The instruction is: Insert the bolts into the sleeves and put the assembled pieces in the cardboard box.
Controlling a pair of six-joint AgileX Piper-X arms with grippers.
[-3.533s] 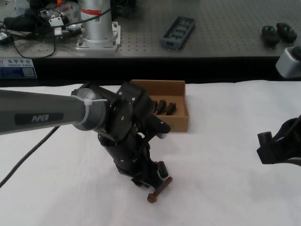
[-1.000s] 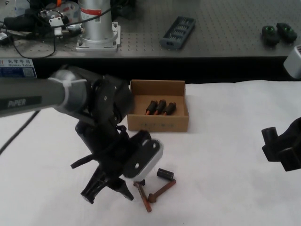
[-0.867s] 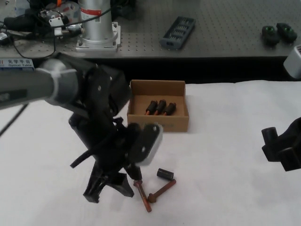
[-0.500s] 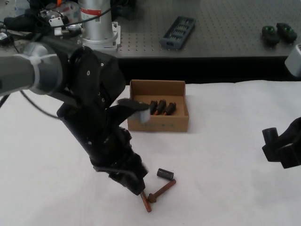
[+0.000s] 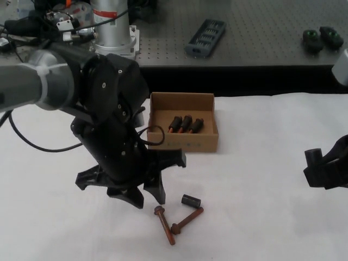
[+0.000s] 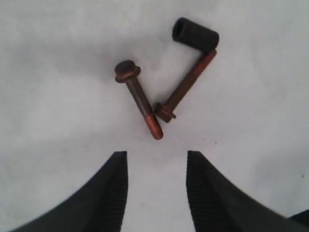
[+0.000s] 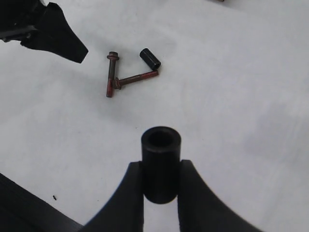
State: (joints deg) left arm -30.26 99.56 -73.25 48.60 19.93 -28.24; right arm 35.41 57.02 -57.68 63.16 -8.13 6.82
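Two bare bolts lie on the white tabletop (image 5: 261, 163). The tip of the first bolt (image 6: 139, 99) rests against the head of the second bolt (image 6: 186, 87), making a V. A loose sleeve (image 6: 195, 35) lies at the second bolt's far tip, touching it or just beside it.

The left jaws hang above this cluster, about half open and holding nothing, with the gap facing the point of the V. The right jaws are well off to the side, closed on another sleeve (image 7: 161, 145) whose open bore is exposed. Beyond the loose parts sits the cardboard box (image 5: 185, 142), with three assembled pieces (image 5: 185, 124) inside.

The step in hand looks like picking up a bolt to feed into the held sleeve. The next move calls for the left jaws to drop across one shank, away from where the bolts meet, so the other bolt isn't dragged along. After that, the lifted bolt's tip must line up with the bore.
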